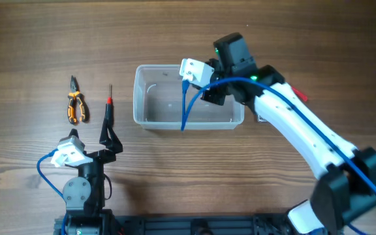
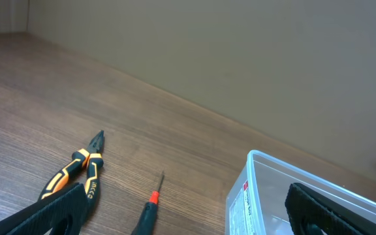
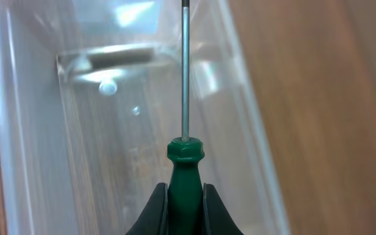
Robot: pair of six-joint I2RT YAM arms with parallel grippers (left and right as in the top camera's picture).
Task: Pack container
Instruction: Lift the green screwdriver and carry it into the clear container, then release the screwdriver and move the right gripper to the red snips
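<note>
- the clear plastic rectangular tub (image 1: 136, 98) sits toward the middle of the counter, nearer the far edge. its open mouth faces up and it looks to hold nothing so far.
- the right gripper (image 3: 185, 196) is clamped on the green-handled screwdriver with a thin steel shaft (image 3: 185, 153). it hangs over the tub's right end, and the shaft points along the tub's length.
- judged step: placing this screwdriver inside. lower it until the tool is well below the thick rim, with the shaft parallel to the long walls so the tip does not catch a wall.
- release only when the tool is low and near level. dropped from height, it could bounce or jolt the light tub.
- the left gripper (image 1: 109, 140) is spread wide and holds nothing. it waits near the counter's near-left corner.
- toward the left edge lie the orange-and-black pliers (image 1: 75, 108) and, just beside them, the black screwdriver with a red collar (image 1: 108, 111). both are outside the tub and are probably next to pack.
</note>
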